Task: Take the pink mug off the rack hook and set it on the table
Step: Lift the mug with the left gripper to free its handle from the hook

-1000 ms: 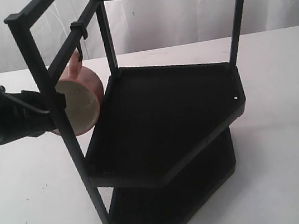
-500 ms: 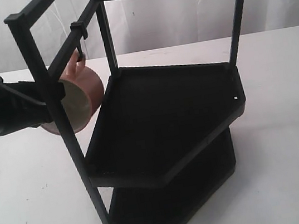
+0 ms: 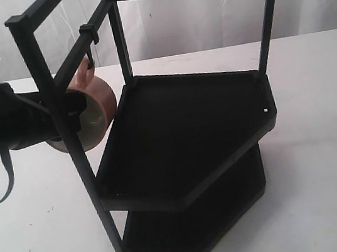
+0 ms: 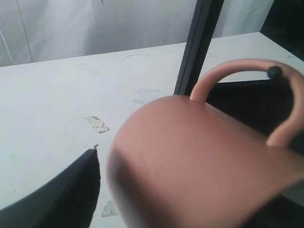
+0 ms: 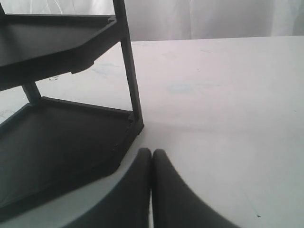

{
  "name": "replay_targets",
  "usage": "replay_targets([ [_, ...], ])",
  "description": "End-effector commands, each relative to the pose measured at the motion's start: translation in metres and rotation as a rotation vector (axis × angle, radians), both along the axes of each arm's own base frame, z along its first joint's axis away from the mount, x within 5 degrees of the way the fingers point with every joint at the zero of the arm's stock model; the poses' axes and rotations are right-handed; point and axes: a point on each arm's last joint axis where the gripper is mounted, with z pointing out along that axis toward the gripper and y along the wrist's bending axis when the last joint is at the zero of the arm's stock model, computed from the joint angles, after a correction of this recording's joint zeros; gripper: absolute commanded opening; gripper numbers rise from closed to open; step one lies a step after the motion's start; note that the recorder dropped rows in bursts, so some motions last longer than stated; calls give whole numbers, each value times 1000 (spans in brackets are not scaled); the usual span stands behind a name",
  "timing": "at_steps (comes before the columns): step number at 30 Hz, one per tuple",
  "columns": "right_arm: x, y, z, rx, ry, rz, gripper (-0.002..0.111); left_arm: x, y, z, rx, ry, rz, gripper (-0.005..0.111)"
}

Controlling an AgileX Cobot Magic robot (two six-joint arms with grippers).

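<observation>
Past the far edge of my table (image 3: 310,54) hangs a white curtain (image 3: 204,25) — soft vertical folds, evenly bright, filling the whole far side.

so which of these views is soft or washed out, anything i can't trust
Left wrist view: the mug fills the frame and is soft, the table behind sharper. Exterior view: the rack reads as a near-black shape against the bright backdrop, little surface detail. Right wrist view: the shut right gripper is blurred up close; rack and table are clear.
</observation>
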Motion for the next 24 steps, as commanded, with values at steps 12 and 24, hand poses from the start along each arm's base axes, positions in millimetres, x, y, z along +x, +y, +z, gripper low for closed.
replay_targets([
  [12,0,0,-1,7,-7,-9,0,8,-2,-9,17,-8,4,67],
  [24,0,0,-1,7,-7,-9,0,9,-2,-9,37,-32,-3,67],
])
